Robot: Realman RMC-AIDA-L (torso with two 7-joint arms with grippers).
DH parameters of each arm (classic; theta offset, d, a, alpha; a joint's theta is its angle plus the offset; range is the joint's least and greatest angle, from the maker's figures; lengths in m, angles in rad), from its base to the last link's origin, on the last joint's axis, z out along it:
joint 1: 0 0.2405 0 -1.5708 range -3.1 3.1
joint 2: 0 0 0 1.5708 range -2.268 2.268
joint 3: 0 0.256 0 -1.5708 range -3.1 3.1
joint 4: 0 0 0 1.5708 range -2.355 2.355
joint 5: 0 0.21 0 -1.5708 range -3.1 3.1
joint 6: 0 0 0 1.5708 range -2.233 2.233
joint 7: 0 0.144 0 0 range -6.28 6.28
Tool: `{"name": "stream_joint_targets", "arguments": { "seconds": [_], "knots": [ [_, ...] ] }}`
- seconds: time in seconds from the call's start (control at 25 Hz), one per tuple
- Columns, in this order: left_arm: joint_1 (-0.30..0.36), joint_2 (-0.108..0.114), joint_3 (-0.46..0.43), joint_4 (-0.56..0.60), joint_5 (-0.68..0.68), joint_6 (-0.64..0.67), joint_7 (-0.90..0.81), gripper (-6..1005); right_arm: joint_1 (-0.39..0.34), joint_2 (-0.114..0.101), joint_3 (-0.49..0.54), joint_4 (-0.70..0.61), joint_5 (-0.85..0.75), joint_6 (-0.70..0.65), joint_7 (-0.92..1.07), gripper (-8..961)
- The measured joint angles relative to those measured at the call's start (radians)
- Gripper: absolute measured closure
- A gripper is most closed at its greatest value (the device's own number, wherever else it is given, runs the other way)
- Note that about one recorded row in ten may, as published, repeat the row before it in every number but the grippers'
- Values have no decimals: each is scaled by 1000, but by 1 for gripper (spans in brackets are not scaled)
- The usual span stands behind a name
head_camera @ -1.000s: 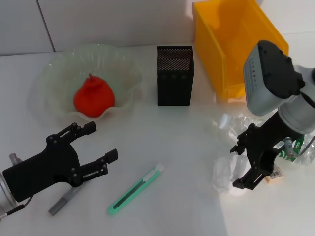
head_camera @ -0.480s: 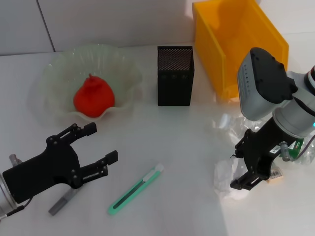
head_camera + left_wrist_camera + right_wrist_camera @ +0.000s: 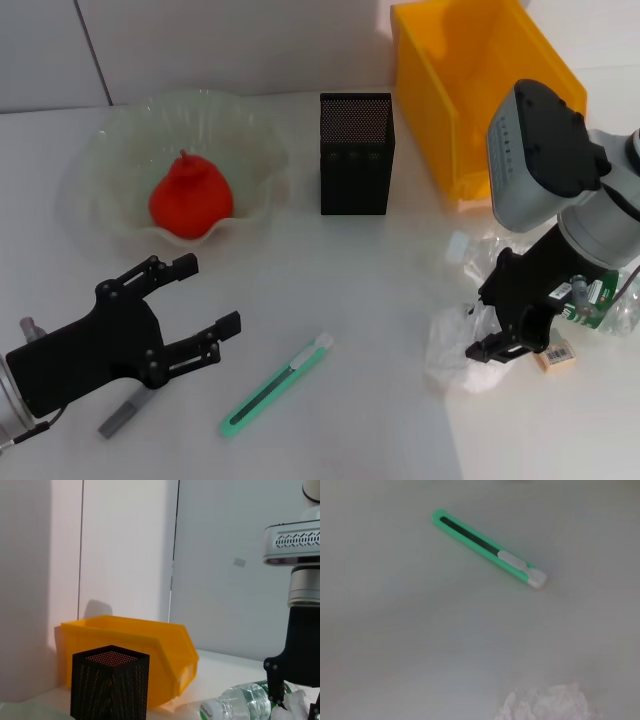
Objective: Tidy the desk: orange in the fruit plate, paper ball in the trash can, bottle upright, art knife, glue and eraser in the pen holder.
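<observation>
The orange lies in the glass fruit plate. A green art knife lies on the table's front middle, with the grey glue stick partly under my left gripper, which hovers open. My right gripper is down against the white paper ball. Just right of it, the clear bottle lies on its side beside the tan eraser. The black mesh pen holder stands at centre back, and the yellow trash can stands to its right.
The wall runs close behind the plate, pen holder and yellow trash can. The right arm's grey housing looms over the bottle area. Bare tabletop stretches between the pen holder and the art knife.
The right gripper has partly closed on the paper ball, which now looks bunched to its left. My left gripper has barely moved.
</observation>
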Motion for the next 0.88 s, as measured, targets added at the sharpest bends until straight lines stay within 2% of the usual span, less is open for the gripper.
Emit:
{"name": "stream_joint_targets", "arguments": {
  "seconds": [0.16, 0.32, 0.36, 0.52, 0.72, 0.88],
  "knots": [
    [-2, 0, 0, 0, 1, 0, 0, 139, 2, -2, 27, -43, 1, -11, 26, 586],
    [-6, 0, 0, 0, 2, 1, 0, 139, 11, -3, 137, -163, -2, -14, 65, 610],
    [-6, 0, 0, 0, 2, 1, 0, 139, 11, -3, 137, -163, -2, -14, 65, 614],
    [-8, 0, 0, 4, 2, 4, 5, 140, 26, -7, 242, -233, -12, 25, 82, 618],
    [-6, 0, -4, 6, 2, 21, 13, 140, 20, -8, 307, -296, -49, 161, 67, 594],
    [-8, 0, -5, 5, 2, 26, 13, 139, 20, -9, 307, -264, -80, 315, 65, 575]
  ]
}}
